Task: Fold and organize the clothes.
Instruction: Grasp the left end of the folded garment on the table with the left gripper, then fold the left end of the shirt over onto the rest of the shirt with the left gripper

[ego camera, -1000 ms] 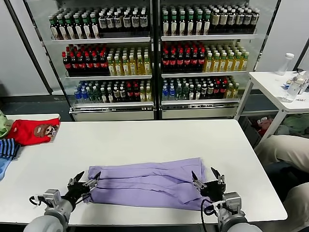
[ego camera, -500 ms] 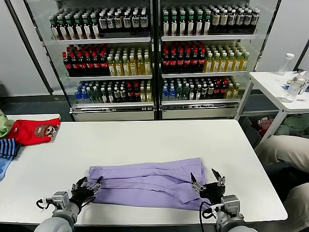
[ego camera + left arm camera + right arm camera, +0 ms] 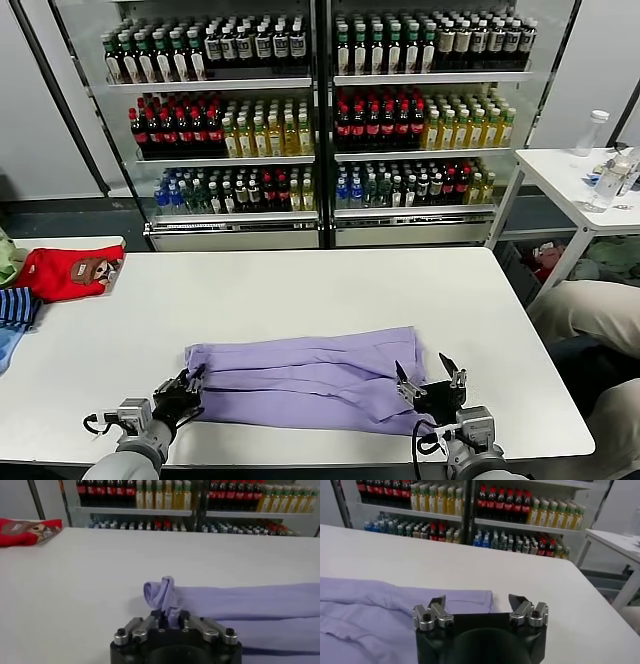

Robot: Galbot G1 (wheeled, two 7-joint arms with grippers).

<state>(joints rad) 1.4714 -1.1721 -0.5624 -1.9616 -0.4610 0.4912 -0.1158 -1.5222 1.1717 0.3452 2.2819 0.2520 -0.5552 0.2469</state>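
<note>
The lavender T-shirt (image 3: 300,378) lies folded into a long band across the near part of the white table (image 3: 300,290), plain side up. My left gripper (image 3: 186,391) is at its left end, shut on a bunched-up bit of the fabric (image 3: 165,595) that stands up between the fingers (image 3: 169,621). My right gripper (image 3: 430,378) is open at the shirt's near right end, just above the table. In the right wrist view the gripper (image 3: 477,605) straddles the shirt's edge (image 3: 470,600) with nothing between its fingers.
A red garment with a cartoon face (image 3: 72,270) and a blue striped garment (image 3: 15,305) lie at the table's far left. Drink coolers (image 3: 320,120) stand behind the table. A small white side table (image 3: 580,175) and a seated person's legs (image 3: 590,310) are at the right.
My left gripper has moved down and in to the shirt's left end and shut on the fabric, pulling it slightly. My right gripper has sunk a little and stays open.
</note>
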